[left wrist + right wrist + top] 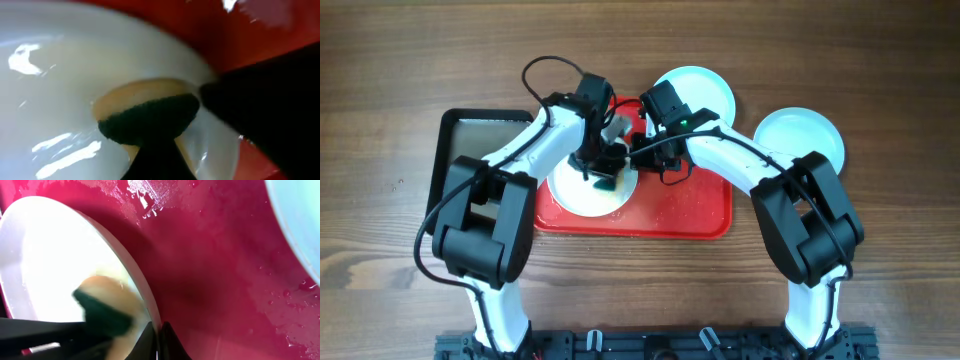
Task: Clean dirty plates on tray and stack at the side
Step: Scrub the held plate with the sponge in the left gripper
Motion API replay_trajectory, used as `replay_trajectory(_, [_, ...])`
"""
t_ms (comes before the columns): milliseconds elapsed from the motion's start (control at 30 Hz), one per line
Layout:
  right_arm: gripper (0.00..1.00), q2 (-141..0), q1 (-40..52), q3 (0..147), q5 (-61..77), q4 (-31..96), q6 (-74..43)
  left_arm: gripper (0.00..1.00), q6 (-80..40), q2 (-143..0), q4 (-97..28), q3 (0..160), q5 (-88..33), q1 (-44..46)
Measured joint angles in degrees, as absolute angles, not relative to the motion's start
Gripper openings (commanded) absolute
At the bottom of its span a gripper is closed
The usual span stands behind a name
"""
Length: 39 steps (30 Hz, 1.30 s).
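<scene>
on the red tray [695, 210] sits the white plate [568, 198], and my left gripper [603, 172] is closed on a sponge [150, 112], pushing it flat on the plate to rub the dirt off. my right gripper [159, 342] pinches the plate's edge, i think so it will not slide while i scrub. one blue plate [700, 88] lies at the tray's far edge and the other blue plate [800, 135] rests on the table [890, 300] beside it, out of my way.
</scene>
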<state>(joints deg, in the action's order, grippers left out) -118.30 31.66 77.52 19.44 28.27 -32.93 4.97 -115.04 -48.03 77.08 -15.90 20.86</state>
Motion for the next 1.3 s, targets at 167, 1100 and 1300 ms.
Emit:
replay_trajectory(167, [0.04, -118.3, 30.59, 77.52, 18.74, 28.08, -32.95, 0.04, -0.43, -115.39, -33.74, 76.14, -11.31, 21.71])
replay_trajectory(1100, [0.04, -118.3, 30.72, 77.84, 17.17, 28.05, -33.36, 0.04, -20.43, -115.39, -34.04, 76.62, 13.91, 22.74])
replay_trajectory(1300, [0.04, -118.3, 31.09, 77.84, 18.65, 28.97, -33.32, 0.04, -23.29, -111.31, -38.17, 79.75, 25.19, 19.35])
